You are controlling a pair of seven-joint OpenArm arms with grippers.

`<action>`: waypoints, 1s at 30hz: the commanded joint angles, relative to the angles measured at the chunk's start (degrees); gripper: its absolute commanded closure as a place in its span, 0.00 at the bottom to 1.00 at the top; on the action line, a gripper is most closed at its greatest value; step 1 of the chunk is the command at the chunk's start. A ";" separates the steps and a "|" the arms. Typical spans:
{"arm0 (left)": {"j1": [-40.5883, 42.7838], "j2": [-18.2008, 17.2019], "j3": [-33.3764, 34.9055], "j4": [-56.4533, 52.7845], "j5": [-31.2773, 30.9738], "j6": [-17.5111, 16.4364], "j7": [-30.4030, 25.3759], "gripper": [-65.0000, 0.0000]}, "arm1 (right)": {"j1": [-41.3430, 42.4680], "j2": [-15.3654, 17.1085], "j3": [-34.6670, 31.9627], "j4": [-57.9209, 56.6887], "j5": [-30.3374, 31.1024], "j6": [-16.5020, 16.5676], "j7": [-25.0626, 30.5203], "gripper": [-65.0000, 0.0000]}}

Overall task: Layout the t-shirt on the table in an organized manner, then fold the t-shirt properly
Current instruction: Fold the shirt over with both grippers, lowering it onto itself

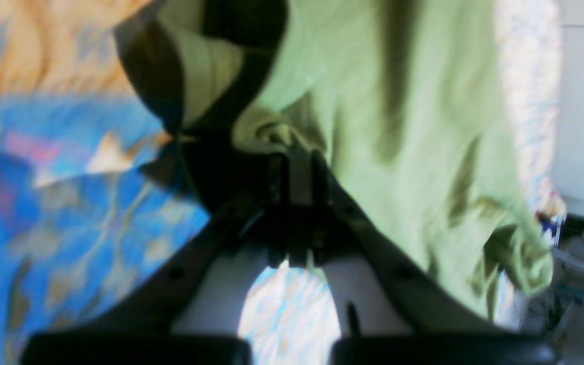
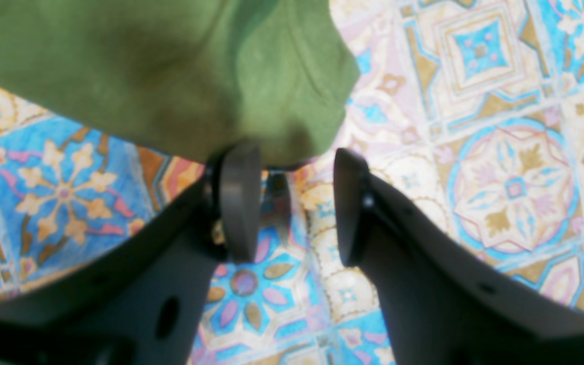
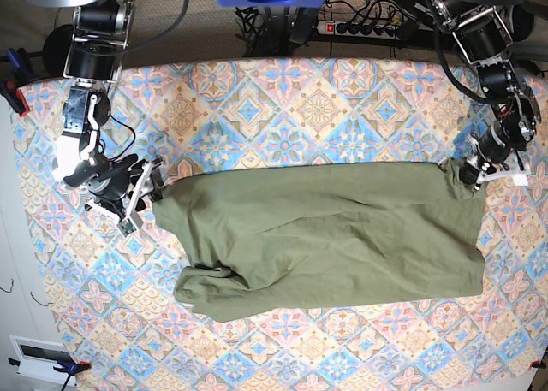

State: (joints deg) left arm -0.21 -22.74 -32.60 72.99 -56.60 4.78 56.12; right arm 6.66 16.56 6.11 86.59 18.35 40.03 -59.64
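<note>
The olive-green t-shirt (image 3: pixel 325 237) lies spread wide across the middle of the patterned table (image 3: pixel 300 100), wrinkled, with its lower left part bunched. My left gripper (image 3: pixel 469 173) is at the shirt's upper right corner in the base view. In the left wrist view this gripper (image 1: pixel 297 157) is shut on a fold of the t-shirt (image 1: pixel 398 126). My right gripper (image 3: pixel 150 190) is at the shirt's upper left corner. In the right wrist view it (image 2: pixel 294 203) stands open over the table (image 2: pixel 500 152), the t-shirt's edge (image 2: pixel 145 76) just beyond its fingertips.
A power strip with cables (image 3: pixel 368 27) lies behind the table's far edge. A red-tipped clamp (image 3: pixel 15 96) holds the cloth at the left edge. A white unit (image 3: pixel 34 357) stands off the table at the bottom left. Patterned cloth shows on all sides of the shirt.
</note>
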 commanded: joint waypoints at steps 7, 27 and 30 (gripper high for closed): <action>-5.29 -3.15 -0.50 -2.53 -0.15 0.10 -10.18 0.97 | 1.74 0.72 0.00 -0.39 0.60 -0.03 1.04 0.64; -14.61 -5.17 -0.32 -19.58 -0.24 -0.07 -11.06 0.97 | 14.05 -2.10 -5.63 -25.27 0.68 -0.03 7.55 0.61; -14.61 -5.17 -0.32 -19.58 -0.24 -0.16 -11.06 0.97 | 14.22 -2.10 -7.21 -25.88 0.68 -0.03 9.13 0.68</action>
State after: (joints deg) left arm -13.63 -26.55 -32.75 52.38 -55.99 5.34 45.58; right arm 19.46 13.72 -1.13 59.96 18.41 39.83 -51.13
